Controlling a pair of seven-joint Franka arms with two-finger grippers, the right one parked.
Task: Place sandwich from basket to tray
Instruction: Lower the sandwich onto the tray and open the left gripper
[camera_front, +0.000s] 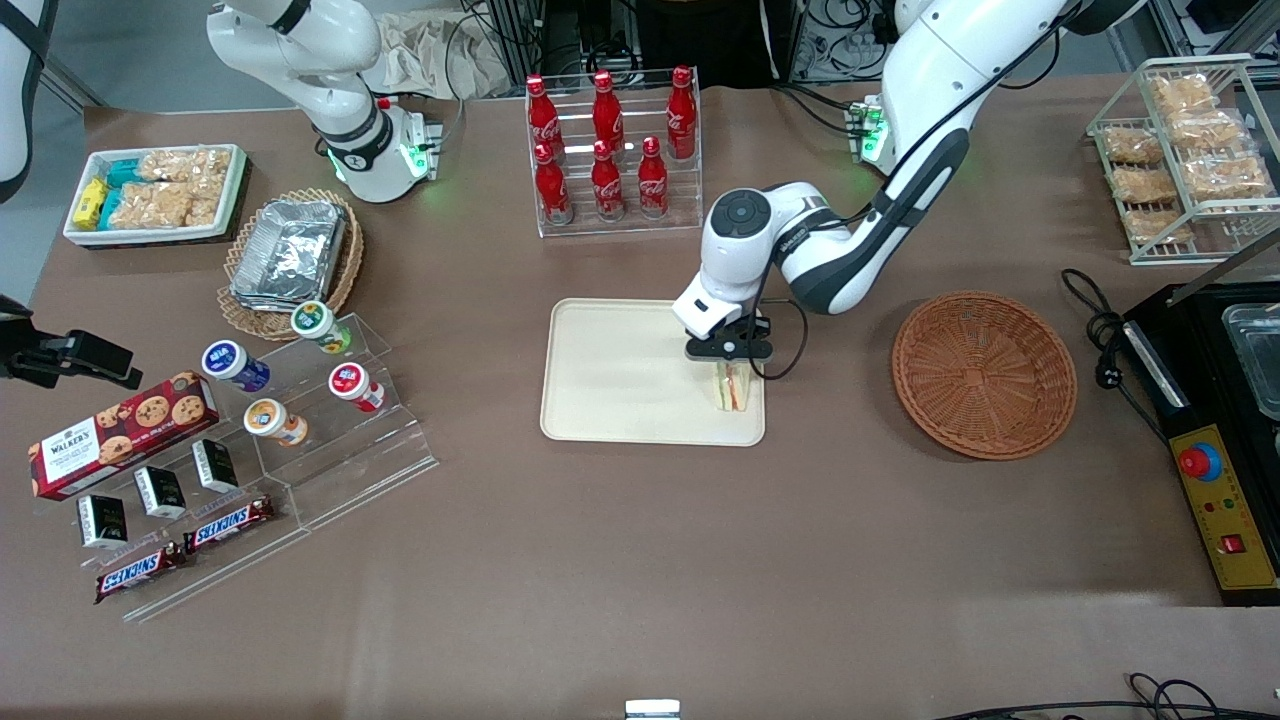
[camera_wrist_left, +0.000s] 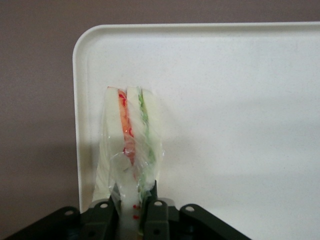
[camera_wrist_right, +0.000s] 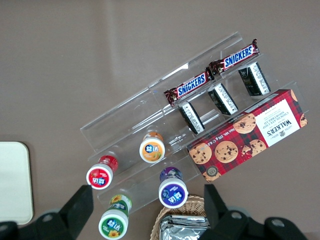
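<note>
Jaws closed narrowly on the sandwich (camera_wrist_left: 131, 145) pinch its wrapped bread faces between them, so the wedge stands on edge with its red, orange and green layers showing along the upturned side. Held this way, the gripper (camera_front: 729, 362) hangs over the tray (camera_front: 610, 370), near the corner that lies closest to the front camera and toward the working arm's end of the table, and the sandwich looks to be on or just above the tray floor; I cannot tell which. Clear film wraps the wedge and bunches up where the fingers (camera_wrist_left: 102, 217) bite, so it may cling as they let go. Standing on its narrow edge, the wedge could tip over once freed. Judging by this, the carrying is done and only the release is left. Well apart from the tray, farther toward the working arm's end, sits the basket (camera_front: 984, 373), with nothing in it. Brown cloth covers the table (camera_front: 640, 560), smooth and flat around the tray. A clear rack of red bottles (camera_front: 612, 150) stands farther from the front camera than the tray, with bare cloth between them.
</note>
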